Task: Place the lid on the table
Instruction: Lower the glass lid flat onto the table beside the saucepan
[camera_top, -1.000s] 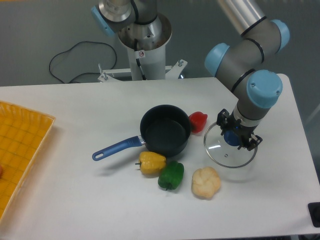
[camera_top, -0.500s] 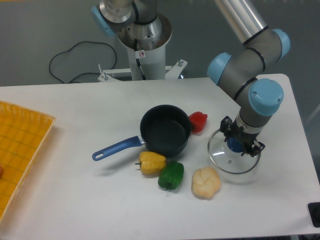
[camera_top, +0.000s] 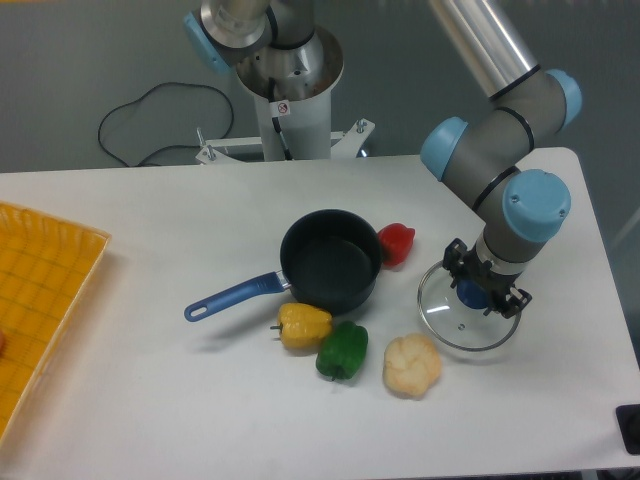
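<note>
One lid (camera_top: 460, 322) beside cauliflower (camera_top: 411, 365), near table (camera_top: 150, 210) edge.

Arm (camera_top: 495, 60) is silver-grey tube links with dark grey joint housings, each capped in light blue. Base column (camera_top: 290, 110) is white with a polished metal collar, a small round red-and-white sticker on its front, sitting on a bolted metal foot plate. Gripper (camera_top: 484, 290) is a compact black unit with short black fingers (camera_top: 452, 262).

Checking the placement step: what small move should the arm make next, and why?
Probably lower slightly, then open. The end effector grips the blue knob of the glass lid, which hangs low over bare table, right of the saucepan, near the cauliflower.
</note>
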